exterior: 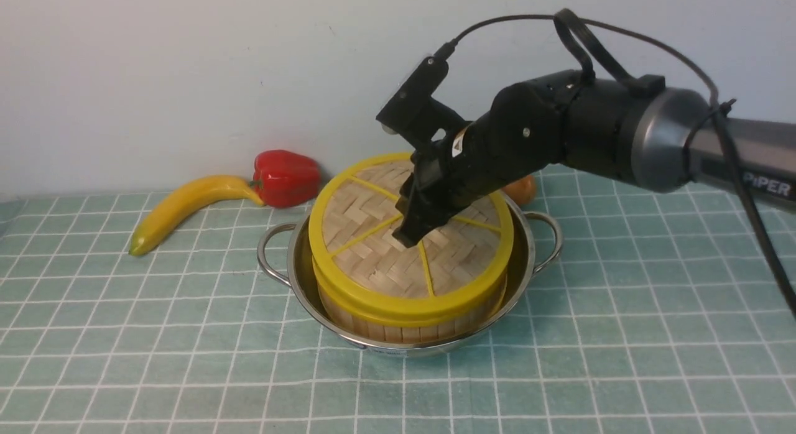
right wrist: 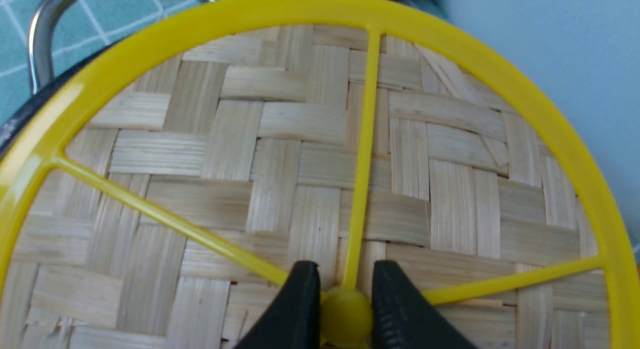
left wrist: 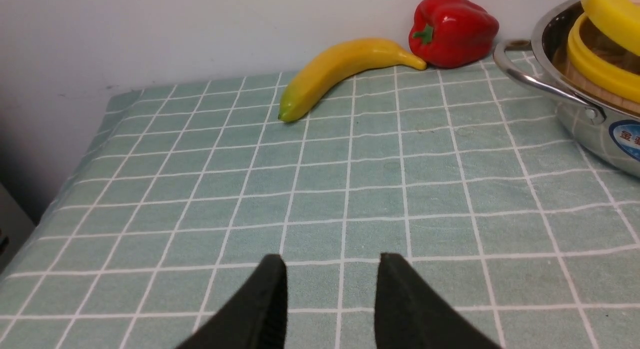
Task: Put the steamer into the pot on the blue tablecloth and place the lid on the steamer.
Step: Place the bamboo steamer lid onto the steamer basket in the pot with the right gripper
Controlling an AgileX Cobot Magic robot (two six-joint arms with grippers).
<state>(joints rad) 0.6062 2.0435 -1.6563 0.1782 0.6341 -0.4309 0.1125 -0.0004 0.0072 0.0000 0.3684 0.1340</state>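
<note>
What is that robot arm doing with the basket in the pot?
The right gripper is pinching the little yellow knob at the middle of the woven lid, which is tilted over the steamer. The steamer is already standing inside the pot on the blue tablecloth. The left gripper hangs open off to the side, holding nothing. A banana and red pepper lie behind.

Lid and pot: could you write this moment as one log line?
steamer: in pot | lid: tilted over steamer | right gripper: shut on lid knob | left gripper: open, empty

1 pot, 1 steamer, 1 lid, 1 banana, 1 pepper.
</note>
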